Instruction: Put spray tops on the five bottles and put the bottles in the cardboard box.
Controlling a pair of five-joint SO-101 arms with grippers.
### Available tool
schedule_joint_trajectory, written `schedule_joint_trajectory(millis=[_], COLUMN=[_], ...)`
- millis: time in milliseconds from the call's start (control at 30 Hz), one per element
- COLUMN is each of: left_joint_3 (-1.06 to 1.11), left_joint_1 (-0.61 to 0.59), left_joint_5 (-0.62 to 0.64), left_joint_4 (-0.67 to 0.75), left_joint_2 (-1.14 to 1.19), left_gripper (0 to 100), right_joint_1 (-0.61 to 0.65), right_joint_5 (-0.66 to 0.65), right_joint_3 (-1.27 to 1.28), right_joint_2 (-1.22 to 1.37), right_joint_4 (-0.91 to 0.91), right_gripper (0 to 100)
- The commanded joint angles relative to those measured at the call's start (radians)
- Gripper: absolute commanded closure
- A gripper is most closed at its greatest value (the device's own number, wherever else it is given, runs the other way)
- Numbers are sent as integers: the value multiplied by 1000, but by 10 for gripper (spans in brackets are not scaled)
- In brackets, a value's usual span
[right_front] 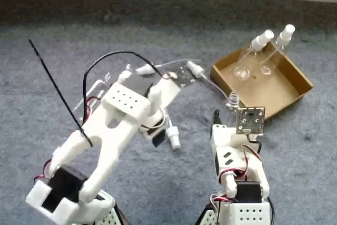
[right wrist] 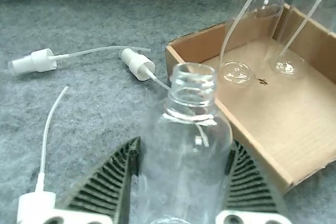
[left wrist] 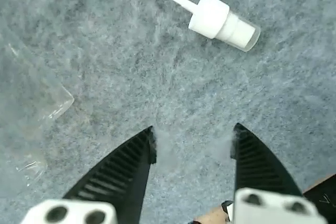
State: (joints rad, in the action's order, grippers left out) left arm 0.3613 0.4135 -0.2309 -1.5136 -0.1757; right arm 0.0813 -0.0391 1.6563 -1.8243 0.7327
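Observation:
My right gripper (right wrist: 181, 153) is shut on a clear bottle (right wrist: 186, 140) with no top, held upright just in front of the cardboard box (right_front: 279, 92). In the high view that bottle's neck (right_front: 232, 99) shows near the box's front corner. Two bottles with spray tops (right_front: 247, 59) (right_front: 275, 51) stand in the box (right wrist: 294, 114). My left gripper (left wrist: 194, 137) hangs open over bare carpet. A white spray top (left wrist: 223, 22) lies ahead of it, and a clear bottle (left wrist: 37, 103) lies to one side.
Two more spray tops (right_front: 145, 69) (right_front: 196, 68) with long tubes lie on the grey carpet left of the box; the one ahead of my left gripper lies between the arms. A black cable (right_front: 55, 85) runs across the left side. Open carpet lies far left.

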Motion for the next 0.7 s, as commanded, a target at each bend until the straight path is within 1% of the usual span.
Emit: schedule_joint_trajectory(millis=[0, 67, 167, 267, 367, 433, 567, 667], left_joint_3=[-229, -297, -364, -400, -404, -407, -409, -400], left_joint_1=[16, 21, 22, 21, 22, 25, 39, 35], left_joint_5=[110, 265, 477, 611, 680, 704, 721, 721], left_joint_4=[-28, -28, -28, -21, -20, -20, -17, 40], left_joint_2=[189, 257, 334, 395, 456, 496, 550, 573], left_gripper=[746, 714, 705, 705, 705, 705, 705, 721], right_joint_1=[-13, -13, -13, -13, -13, -13, -13, -13], right_joint_5=[11, 11, 11, 11, 11, 11, 11, 11], right_joint_3=[-12, -12, -12, -12, -12, -12, -12, -12], right_joint_2=[-8, -8, -8, -8, -8, -8, -8, -8], right_joint_4=[-28, -28, -28, -28, -28, -28, -28, -28], right_gripper=[871, 871, 871, 871, 871, 871, 871, 871])
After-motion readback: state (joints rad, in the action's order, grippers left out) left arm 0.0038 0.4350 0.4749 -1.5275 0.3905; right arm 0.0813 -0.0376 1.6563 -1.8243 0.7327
